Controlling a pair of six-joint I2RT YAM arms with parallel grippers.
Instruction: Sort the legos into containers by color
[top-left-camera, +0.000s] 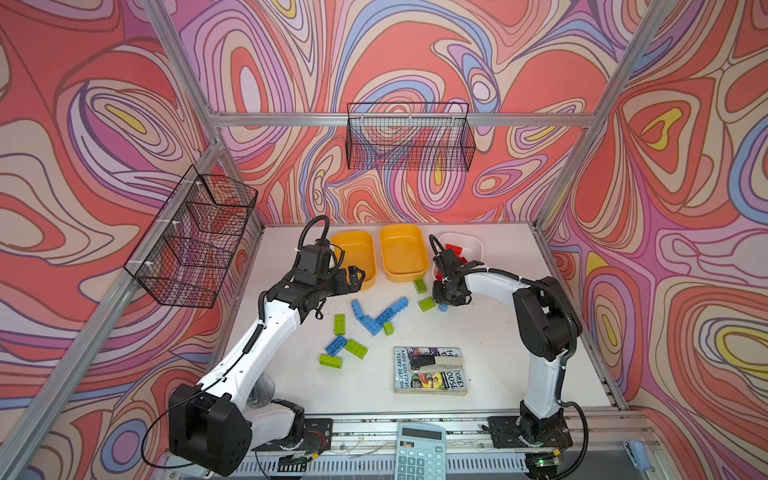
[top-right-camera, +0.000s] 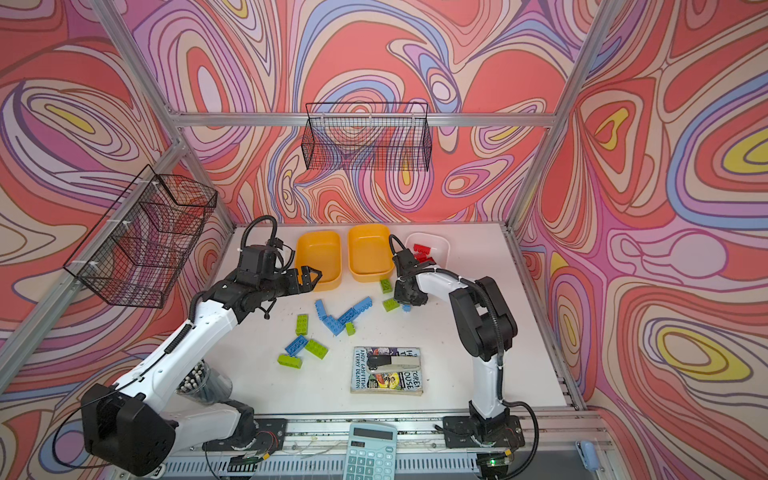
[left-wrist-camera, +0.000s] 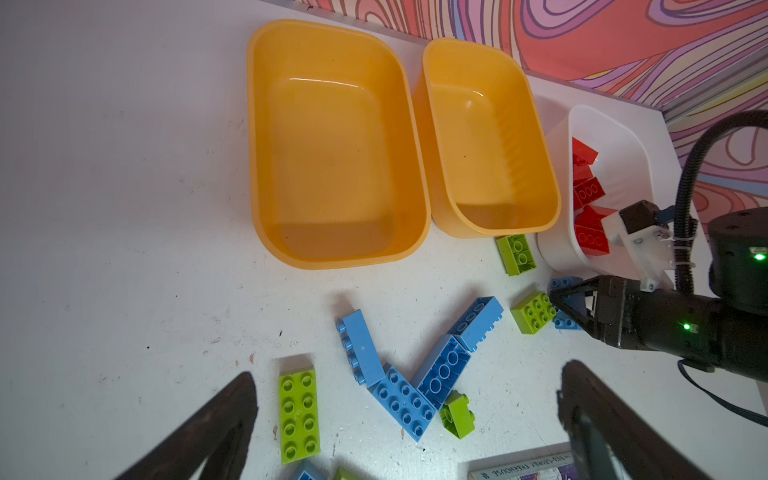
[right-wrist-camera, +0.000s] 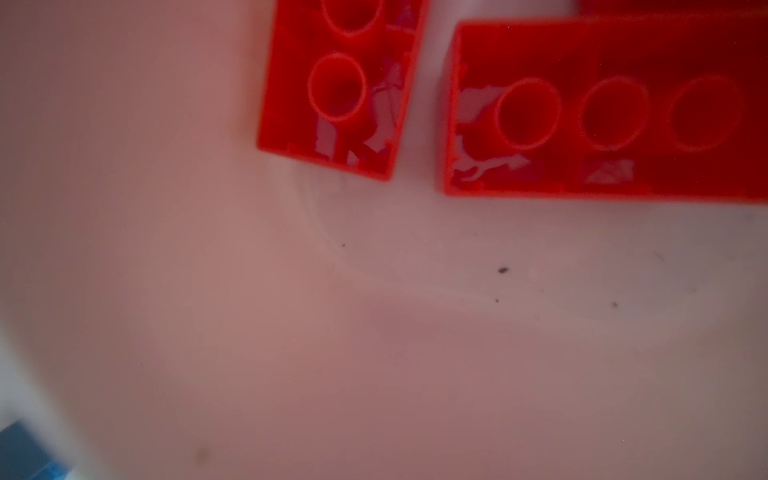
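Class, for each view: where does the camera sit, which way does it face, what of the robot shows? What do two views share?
Top views: high over the front edge, looking down towards the back wall; both arms whole, left gripper open, right gripper shut on a blue brick.
Left wrist: left arm, facing the orange tubs; its fingers and the right gripper show.
Right wrist: close over the white tub and red bricks; no robot part shows.
Shared: both wrist views show red bricks.

Arms (top-left-camera: 274, 322) white w/ blk joints, ribbed blk cables, green LEDs.
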